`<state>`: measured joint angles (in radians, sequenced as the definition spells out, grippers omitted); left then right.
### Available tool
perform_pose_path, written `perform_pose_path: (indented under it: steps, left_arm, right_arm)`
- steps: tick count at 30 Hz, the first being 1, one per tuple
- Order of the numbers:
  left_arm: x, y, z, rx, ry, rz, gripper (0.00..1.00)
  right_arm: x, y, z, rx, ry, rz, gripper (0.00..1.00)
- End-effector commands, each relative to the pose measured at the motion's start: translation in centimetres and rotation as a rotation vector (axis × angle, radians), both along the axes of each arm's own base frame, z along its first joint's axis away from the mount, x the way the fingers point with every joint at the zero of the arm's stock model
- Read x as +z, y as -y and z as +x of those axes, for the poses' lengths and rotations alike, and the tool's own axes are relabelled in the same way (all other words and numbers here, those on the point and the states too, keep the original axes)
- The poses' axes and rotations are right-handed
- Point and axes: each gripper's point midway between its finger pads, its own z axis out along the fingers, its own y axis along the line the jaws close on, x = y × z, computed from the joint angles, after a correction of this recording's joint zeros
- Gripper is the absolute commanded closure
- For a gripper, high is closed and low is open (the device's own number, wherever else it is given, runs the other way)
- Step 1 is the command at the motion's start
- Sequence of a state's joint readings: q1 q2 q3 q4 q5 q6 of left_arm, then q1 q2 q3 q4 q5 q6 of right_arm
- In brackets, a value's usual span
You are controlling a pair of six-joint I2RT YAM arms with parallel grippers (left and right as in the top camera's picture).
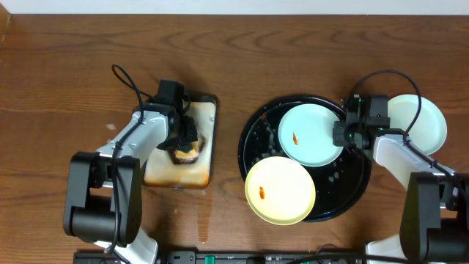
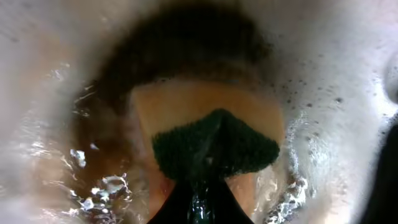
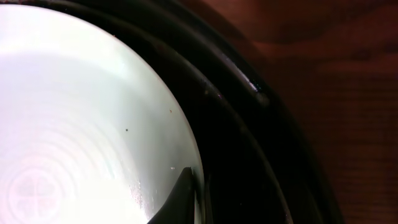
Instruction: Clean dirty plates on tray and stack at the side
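Mint-blue plate [image 1: 311, 133] in the black tray [image 1: 353, 185], right of centre, orange-smeared. Looks stiff, light, probably wet and slippery; best pinched at its right rim. Right jaws at that rim, shut. Left jaws clenched on the sponge [image 1: 186, 153], left of centre.

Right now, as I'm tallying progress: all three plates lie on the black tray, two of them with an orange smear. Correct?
No. Only two plates lie on the black tray: the mint-blue plate and the yellow plate, both with an orange smear. The third plate sits on the table, right of the tray, as the overhead view shows.
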<state>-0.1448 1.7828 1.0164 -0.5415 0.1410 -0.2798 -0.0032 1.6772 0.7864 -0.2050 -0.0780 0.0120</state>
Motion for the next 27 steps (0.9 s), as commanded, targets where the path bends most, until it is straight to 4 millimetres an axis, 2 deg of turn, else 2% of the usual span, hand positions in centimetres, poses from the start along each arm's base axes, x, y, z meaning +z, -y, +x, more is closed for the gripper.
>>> perform_pose_path:
  steps: [1,5,14,17,22,27]
  left_arm:
    - [-1.8,-0.1,-1.0,-0.017,-0.054,0.005,0.92]
    - [-0.7,-0.2,-1.1,-0.016,-0.068,0.008,0.92]
    - [6.1,0.2,0.8,-0.018,-0.046,0.004,0.93]
    - [7.0,0.8,1.0,-0.033,-0.028,0.002,0.92]
    - [7.4,3.1,0.9,-0.095,-0.014,0.0,0.93]
    - [9.4,6.5,1.9,-0.134,0.048,-0.024,0.93]
  right_arm:
    - [-1.8,0.2,-1.3,-0.03,-0.067,-0.02,0.99]
    - [-1.8,0.2,-1.4,-0.046,-0.069,-0.012,0.99]
    - [-1.9,0.2,-1.5,-0.047,-0.076,-0.012,0.99]
    - [-1.9,0.2,-1.5,-0.047,-0.076,-0.012,0.99]
    - [-1.9,-0.1,-1.5,-0.037,-0.077,0.006,0.99]
    - [-1.8,-0.9,-1.5,0.019,-0.071,0.031,0.99]
